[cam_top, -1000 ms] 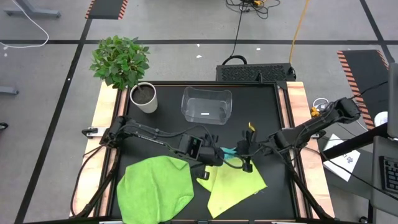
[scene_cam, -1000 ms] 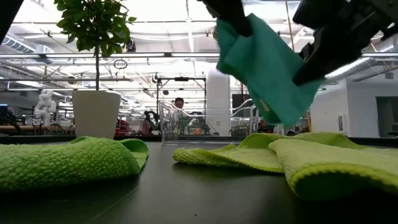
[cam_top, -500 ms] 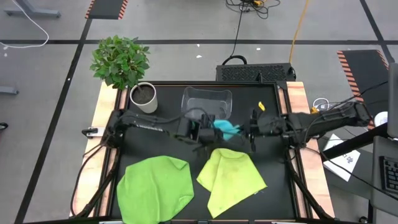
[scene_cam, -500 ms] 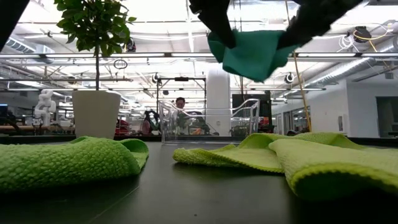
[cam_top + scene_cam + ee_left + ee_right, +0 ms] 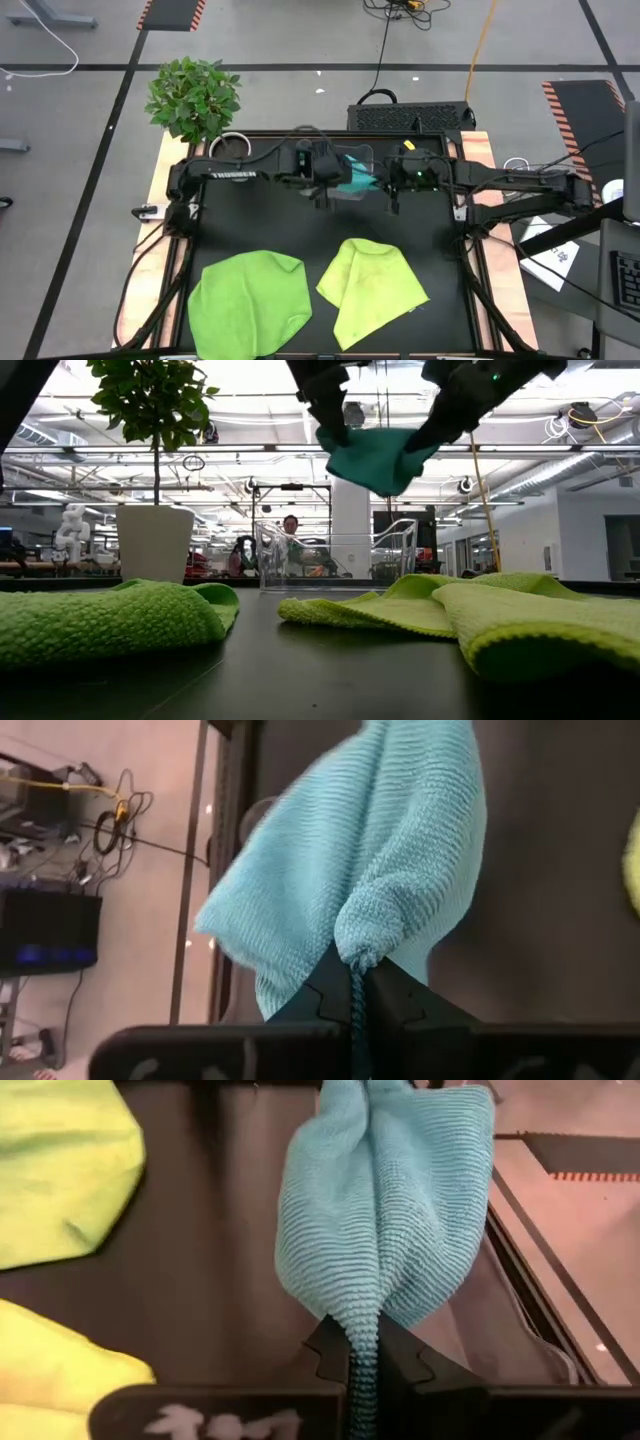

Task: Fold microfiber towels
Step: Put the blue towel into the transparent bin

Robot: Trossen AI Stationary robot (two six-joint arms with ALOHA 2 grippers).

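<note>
Both grippers, left [image 5: 338, 186] and right [image 5: 386, 186], clamped on turquoise towel [image 5: 357, 181] above black table [image 5: 440, 250], twelve o'clock; workshop beyond.

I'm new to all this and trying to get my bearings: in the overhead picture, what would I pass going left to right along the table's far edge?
Plant → left gripper → blue towel, held up between both grippers → right gripper.

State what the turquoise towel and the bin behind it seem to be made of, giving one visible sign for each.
Turquoise towel: soft knitted microfiber-like cloth, matte; fine ribbed rows show, and it drapes limply.
Bin: probably clear hard plastic, glossy; the room shows through its walls and its edges glint.
</note>
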